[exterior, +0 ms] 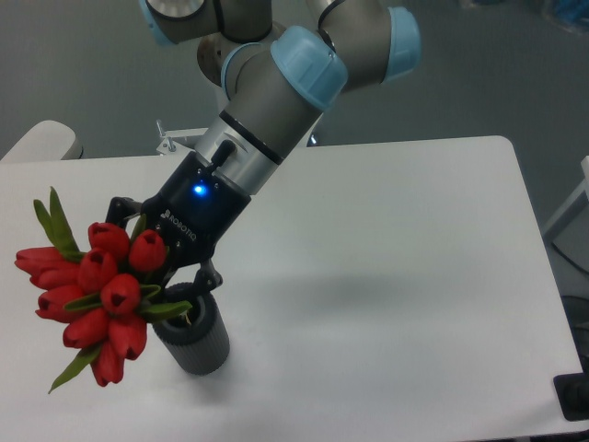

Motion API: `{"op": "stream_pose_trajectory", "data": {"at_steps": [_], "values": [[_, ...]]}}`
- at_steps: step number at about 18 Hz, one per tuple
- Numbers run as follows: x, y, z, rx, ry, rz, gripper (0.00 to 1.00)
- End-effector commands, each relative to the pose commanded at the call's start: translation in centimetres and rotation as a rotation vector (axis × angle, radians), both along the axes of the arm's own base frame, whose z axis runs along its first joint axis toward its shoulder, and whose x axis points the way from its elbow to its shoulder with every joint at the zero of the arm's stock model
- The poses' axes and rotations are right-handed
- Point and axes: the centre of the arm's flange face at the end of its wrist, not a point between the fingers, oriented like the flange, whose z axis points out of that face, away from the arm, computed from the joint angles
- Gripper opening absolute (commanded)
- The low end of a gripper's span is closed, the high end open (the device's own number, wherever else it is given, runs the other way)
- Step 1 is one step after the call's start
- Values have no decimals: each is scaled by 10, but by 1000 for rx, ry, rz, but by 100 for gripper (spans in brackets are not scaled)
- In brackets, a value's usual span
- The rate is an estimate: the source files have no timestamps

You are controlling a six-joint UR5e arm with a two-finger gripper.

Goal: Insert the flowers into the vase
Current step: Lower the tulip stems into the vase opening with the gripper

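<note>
The flowers [97, 299], a tight bunch of red tulip buds with pointed green leaves, lean out to the left at the front left of the table. Their stem end is at the mouth of the vase [195, 339], a small dark grey ribbed cylinder standing upright. I cannot tell how far the stems reach inside. My gripper [168, 276] comes down from the upper right, right above the vase mouth, and is closed around the bunch just behind the buds. The buds hide its fingertips.
The white table [386, 276] runs right to a rounded edge. A pale rounded object [41, 140] sits at the back left corner, and a small metal fitting [167, 140] behind the arm. A dark object [575, 396] lies off the front right corner.
</note>
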Motion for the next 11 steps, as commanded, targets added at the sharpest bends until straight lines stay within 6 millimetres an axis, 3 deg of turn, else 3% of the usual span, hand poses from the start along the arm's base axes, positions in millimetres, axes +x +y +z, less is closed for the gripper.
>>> {"op": "stream_pose_trajectory", "data": {"at_steps": [11], "values": [[9, -3, -29, -9, 36, -48, 30]]}}
